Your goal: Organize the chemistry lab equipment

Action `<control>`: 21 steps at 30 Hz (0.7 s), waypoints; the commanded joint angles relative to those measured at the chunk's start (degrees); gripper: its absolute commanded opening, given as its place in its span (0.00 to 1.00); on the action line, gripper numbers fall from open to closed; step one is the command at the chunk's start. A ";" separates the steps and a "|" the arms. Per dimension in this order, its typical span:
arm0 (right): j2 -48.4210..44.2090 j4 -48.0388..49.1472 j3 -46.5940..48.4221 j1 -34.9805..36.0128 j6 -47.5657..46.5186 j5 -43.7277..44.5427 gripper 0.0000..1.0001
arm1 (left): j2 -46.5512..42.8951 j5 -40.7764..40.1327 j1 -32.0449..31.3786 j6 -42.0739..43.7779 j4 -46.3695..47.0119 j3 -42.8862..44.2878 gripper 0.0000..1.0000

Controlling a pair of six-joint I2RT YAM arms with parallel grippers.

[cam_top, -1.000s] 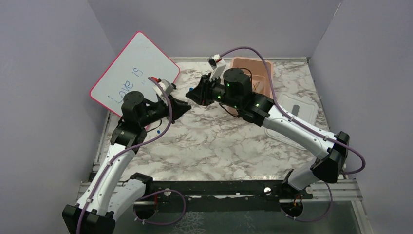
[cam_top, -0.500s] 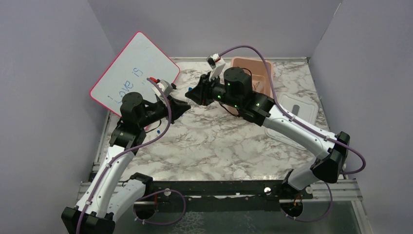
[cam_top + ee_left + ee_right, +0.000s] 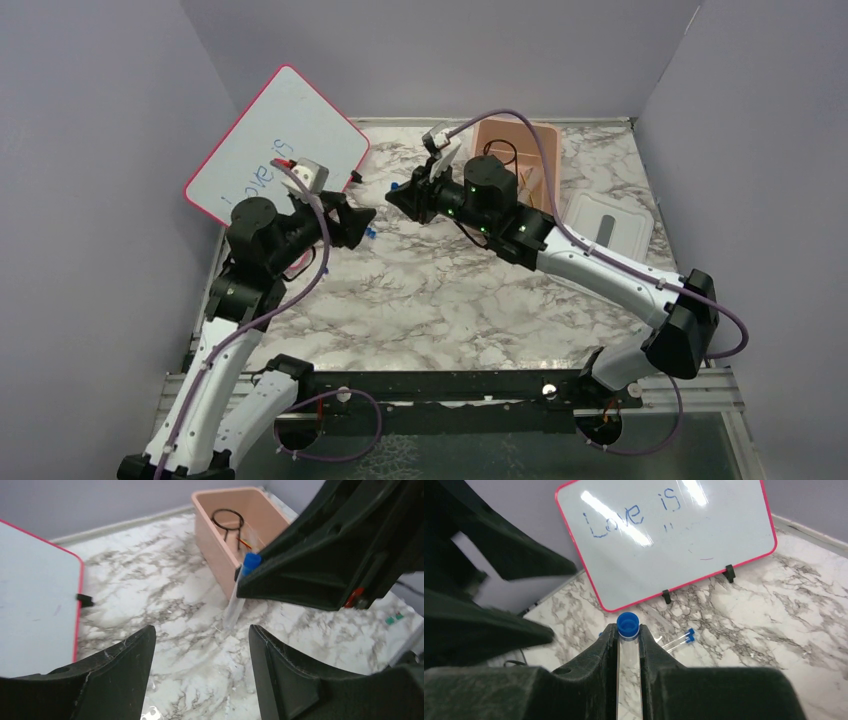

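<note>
Right fingers (image 3: pixel 594 680) pinch blue-capped tube (image 3: pixel 628 665) above counter (image 3: pixel 450 300), near pink tub (image 3: pixel 215 540); left fingers (image 3: pixel 290 680) wide, empty. Best carry tube over the rim, lower, then release clear of ring stand (image 3: pixel 227 520)

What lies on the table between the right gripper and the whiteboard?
Right wrist view: two blue-capped vials lie between the right gripper, shut on a blue-capped tube, and the whiteboard.
</note>
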 commanded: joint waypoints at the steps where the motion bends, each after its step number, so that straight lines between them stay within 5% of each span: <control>1: 0.66 12.50 -5.32 -0.17 -8.99 -3.48 0.14 | -6.69 -17.00 0.12 -3.12 -4.59 5.99 0.72; 8: 8.79 24.93 -10.41 1.52 -16.10 -15.52 0.11 | -7.48 -35.65 0.12 -14.61 -7.53 10.54 0.75; 21: 26.26 42.99 -11.61 6.71 -19.00 -18.71 0.14 | -3.93 -42.71 0.12 -13.85 -5.50 6.25 0.75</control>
